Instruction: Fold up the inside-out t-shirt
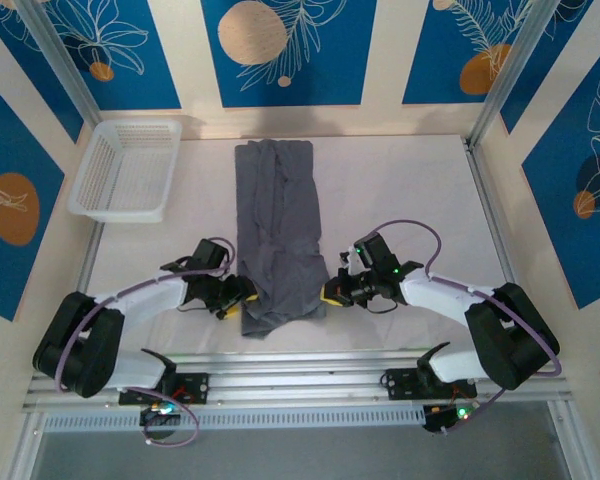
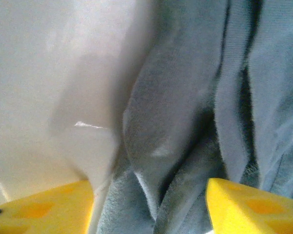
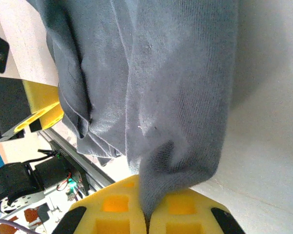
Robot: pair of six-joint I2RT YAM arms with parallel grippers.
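From above, the shirt (image 1: 278,225) is seen laid as a long narrow strip down the middle of the table (image 1: 410,200), its far end near the back wall and its near end between the two claws. The left claw (image 1: 242,300) is set at the near left corner of the strip, the right claw (image 1: 330,292) at the near right corner. A basket (image 1: 125,170) is stood well apart at the far left.

At the left wrist, the left claw (image 2: 149,195) is held wide, and bunched folds of the shirt (image 2: 185,97) are lying between its fingers (image 2: 49,207), beside bare table (image 2: 49,73).

At the right wrist, the right claw (image 3: 147,207) is closed, and a puckered edge of the shirt (image 3: 176,73) is pinched between its fingers (image 3: 112,209).
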